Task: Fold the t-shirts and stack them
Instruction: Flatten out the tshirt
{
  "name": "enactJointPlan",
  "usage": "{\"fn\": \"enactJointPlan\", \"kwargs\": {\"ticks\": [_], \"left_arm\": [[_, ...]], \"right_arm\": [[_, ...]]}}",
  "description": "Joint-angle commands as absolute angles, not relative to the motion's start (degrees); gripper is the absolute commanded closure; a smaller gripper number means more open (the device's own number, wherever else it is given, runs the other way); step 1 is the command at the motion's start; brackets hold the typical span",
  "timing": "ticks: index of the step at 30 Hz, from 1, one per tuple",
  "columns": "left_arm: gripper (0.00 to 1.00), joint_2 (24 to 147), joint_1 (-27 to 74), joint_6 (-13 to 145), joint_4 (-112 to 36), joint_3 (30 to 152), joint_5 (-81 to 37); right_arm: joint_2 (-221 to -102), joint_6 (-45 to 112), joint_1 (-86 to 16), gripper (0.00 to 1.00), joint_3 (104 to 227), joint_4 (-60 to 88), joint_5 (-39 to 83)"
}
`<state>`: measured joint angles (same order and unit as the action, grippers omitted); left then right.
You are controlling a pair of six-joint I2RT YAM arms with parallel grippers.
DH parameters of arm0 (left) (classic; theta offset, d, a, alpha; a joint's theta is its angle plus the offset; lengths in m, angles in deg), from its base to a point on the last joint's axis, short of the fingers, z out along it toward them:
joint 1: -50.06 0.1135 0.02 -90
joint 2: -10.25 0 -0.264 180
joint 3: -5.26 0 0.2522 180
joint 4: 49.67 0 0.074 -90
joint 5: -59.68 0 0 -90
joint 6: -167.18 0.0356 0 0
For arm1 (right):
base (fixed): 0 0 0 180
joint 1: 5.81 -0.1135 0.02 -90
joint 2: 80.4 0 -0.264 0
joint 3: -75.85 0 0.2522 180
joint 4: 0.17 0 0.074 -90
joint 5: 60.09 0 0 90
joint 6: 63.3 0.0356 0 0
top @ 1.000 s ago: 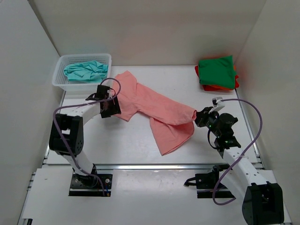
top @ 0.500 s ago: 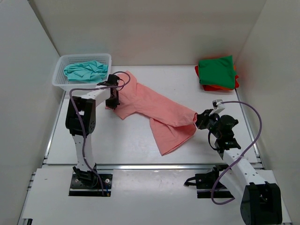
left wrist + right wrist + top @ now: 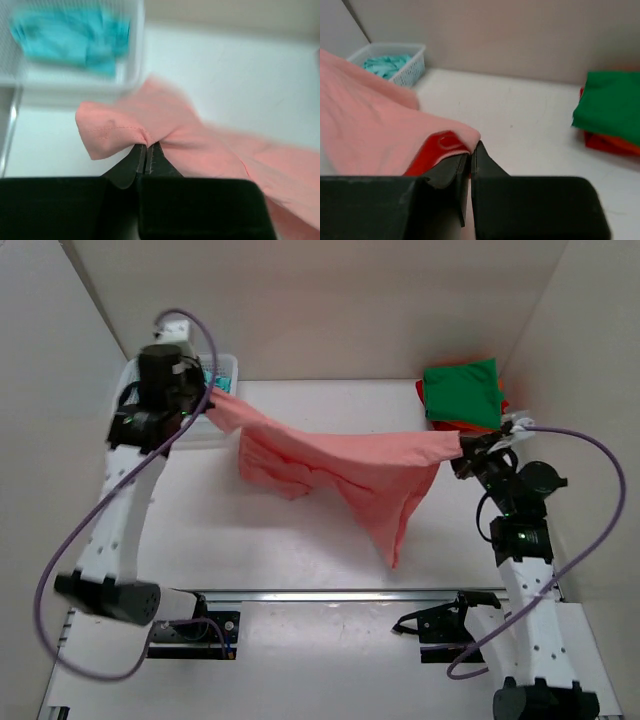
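Lifted salmon t-shirt [image 3: 350, 465] sags, clamped by left hand [image 3: 208, 400] and right hand [image 3: 463, 447].

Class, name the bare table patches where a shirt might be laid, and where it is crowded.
Free: back-centre table between the basket and the folded stack; the near strip before the held-up salmon shirt. Crowded: both far corners.

Both arms [image 3: 125, 490] aloft, jaws tight together.

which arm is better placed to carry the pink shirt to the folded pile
Right, probably: the right hand, shut on the salmon pink cloth t-shirt, sits just beside the folded green-topped stack; the left hand grips the far end by the white mesh basket.
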<state>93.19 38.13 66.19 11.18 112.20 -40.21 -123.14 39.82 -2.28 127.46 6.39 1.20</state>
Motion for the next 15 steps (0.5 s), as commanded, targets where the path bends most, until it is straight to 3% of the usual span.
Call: {"fn": "enactJointPlan", "kwargs": {"ticks": [1, 8, 15], "left_arm": [[1.0, 82.61, 36.88, 66.37, 19.18, 121.65, -38.59], [1.0, 69.41, 37.66, 61.8, 18.92, 128.77, -33.58], [1.0, 73.09, 36.96, 58.64, 18.59, 143.45, -26.64]], "right_arm": [[-116.45, 38.82, 1.38, 1.0, 133.72, 11.91, -1.91], [-105.11, 37.34, 0.07, 1.0, 142.24, 22.73, 0.9], [-106.14, 35.67, 1.66, 1.0, 155.24, 28.44, 0.46]]}}
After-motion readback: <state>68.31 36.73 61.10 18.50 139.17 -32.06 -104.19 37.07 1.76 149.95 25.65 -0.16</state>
